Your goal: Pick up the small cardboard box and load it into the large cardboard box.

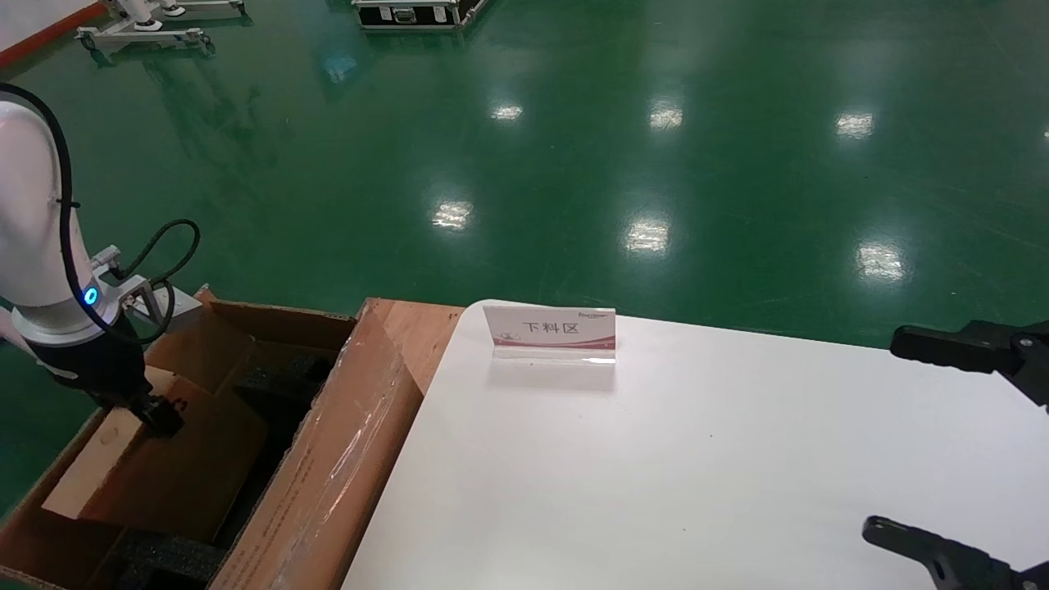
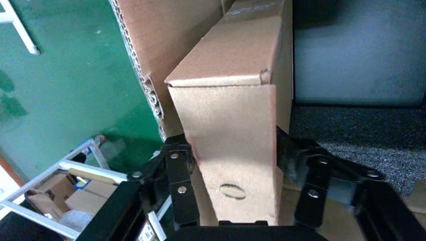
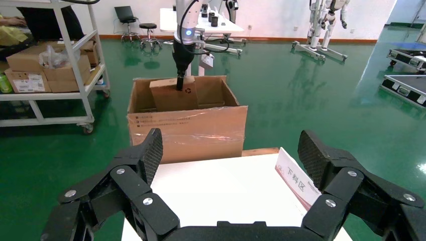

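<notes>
The small cardboard box [image 1: 184, 471] is down inside the large cardboard box [image 1: 344, 459], standing on edge and leaning, with its pale narrow edge [image 1: 90, 459] facing left. My left gripper [image 1: 160, 414] is shut on its upper end. In the left wrist view the small cardboard box [image 2: 231, 125] fills the space between the fingers [image 2: 178, 173]. From the right wrist view the small cardboard box [image 3: 173, 95] shows its recycling symbol, rising slightly above the rim of the large cardboard box [image 3: 186, 133]. My right gripper [image 1: 885, 434] [image 3: 228, 155] hangs open over the white table's right side, holding nothing.
Black foam inserts [image 1: 270, 385] line the carton. A white table [image 1: 697, 459] carries a small sign stand [image 1: 549, 332] at its far edge. A wooden board [image 1: 418, 328] lies between table and carton. A shelving cart [image 3: 50, 65] with boxes stands beyond the carton.
</notes>
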### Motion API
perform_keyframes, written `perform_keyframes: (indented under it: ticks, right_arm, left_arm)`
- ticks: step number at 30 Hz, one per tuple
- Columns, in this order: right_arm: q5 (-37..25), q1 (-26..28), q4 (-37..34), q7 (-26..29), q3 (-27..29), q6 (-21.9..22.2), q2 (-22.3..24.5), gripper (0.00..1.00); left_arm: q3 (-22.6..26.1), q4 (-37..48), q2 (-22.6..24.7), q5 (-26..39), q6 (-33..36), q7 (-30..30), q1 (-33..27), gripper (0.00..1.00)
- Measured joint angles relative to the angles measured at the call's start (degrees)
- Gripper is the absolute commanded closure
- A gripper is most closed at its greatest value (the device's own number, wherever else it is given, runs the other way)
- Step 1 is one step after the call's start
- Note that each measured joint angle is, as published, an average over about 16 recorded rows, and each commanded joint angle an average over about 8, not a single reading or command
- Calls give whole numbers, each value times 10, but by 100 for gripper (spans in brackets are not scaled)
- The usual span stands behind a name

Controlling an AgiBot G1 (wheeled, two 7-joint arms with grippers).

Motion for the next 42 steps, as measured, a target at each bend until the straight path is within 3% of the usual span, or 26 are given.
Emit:
perform_keyframes:
  ticks: [19, 34, 42]
  right_arm:
    - [0, 0, 0, 0, 0, 0, 0, 0]
    - [0, 0, -1, 0, 0, 0, 0, 0]
    - [0, 0, -1, -1, 0, 0, 0, 0]
  left_arm:
    - [-10, -47, -2, 5, -34, 36, -32, 0]
    - [-52, -295, -87, 22, -157, 61, -153, 0]
    - [-91, -389, -120, 28, -180, 60, -164, 0]
